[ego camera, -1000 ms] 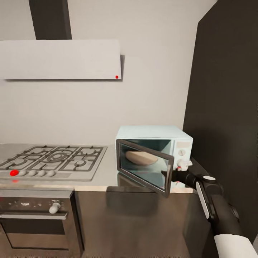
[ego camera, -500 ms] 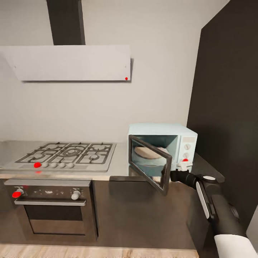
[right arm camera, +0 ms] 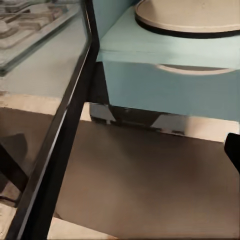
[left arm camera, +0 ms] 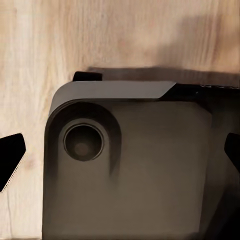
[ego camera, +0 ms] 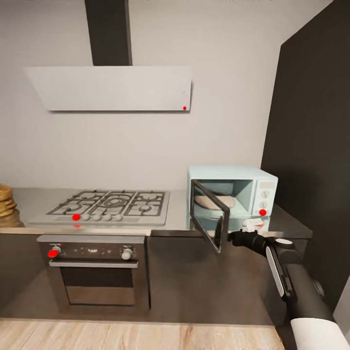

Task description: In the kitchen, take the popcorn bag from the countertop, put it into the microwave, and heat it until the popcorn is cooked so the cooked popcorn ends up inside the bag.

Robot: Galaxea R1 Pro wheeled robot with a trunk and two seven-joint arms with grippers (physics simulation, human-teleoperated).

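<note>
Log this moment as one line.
microwave: door open | right gripper: at door edge | bag: on counter, left end

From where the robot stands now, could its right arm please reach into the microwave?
Probably yes: the microwave door stands wide open, and the right hand sits just in front of the opening, beside the door's edge, with nothing between.

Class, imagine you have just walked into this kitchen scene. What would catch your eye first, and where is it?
First, the pale blue microwave at the right end of the countertop, its dark glass door swung wide open with a tan turntable plate inside. The robot's right gripper reaches up beside the door's free edge. Left of that sits the gas hob, with red dots glowing on its knob row and on the oven below.
</note>
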